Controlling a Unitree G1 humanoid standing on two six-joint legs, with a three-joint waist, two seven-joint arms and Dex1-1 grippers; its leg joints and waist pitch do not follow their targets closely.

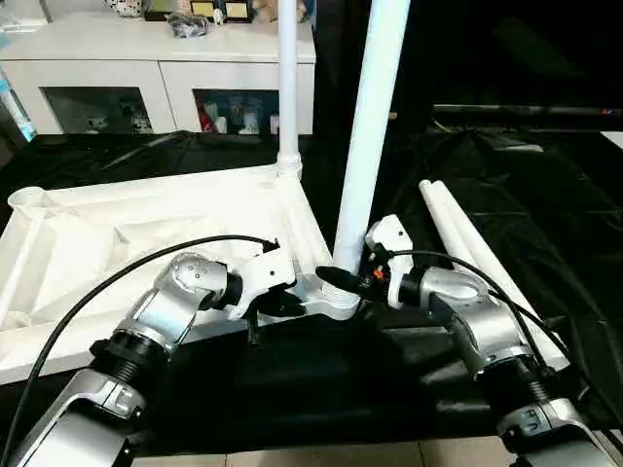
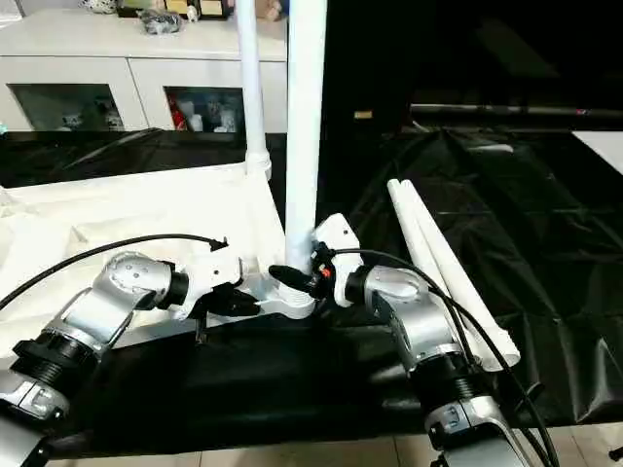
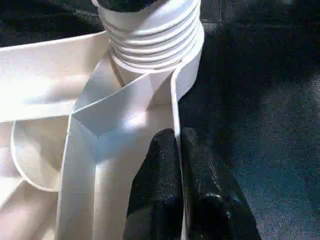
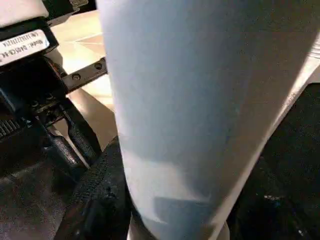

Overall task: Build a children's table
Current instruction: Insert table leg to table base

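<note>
The white tabletop point(image 1: 127, 233) lies underside up on the black cloth. One leg point(image 1: 287, 88) stands in its far right corner socket. A second leg point(image 1: 370, 126) stands upright in the near right corner socket point(image 3: 187, 75), with its threaded end point(image 3: 150, 35) partly showing above the collar. My right gripper point(image 1: 341, 280) is shut on this leg's base; one black finger point(image 4: 100, 200) presses its side. My left gripper point(image 1: 277, 306) is shut on the tabletop's rim just beside that socket, its fingers point(image 3: 162, 170) pinching the thin wall. Two loose legs point(image 1: 467, 243) lie side by side to the right.
A white glass-door cabinet point(image 1: 156, 68) stands behind the black-draped table point(image 1: 545, 195). A dark bar point(image 1: 526, 112) runs along the back right. The table's front edge and pale floor point(image 1: 341, 452) lie just below my forearms.
</note>
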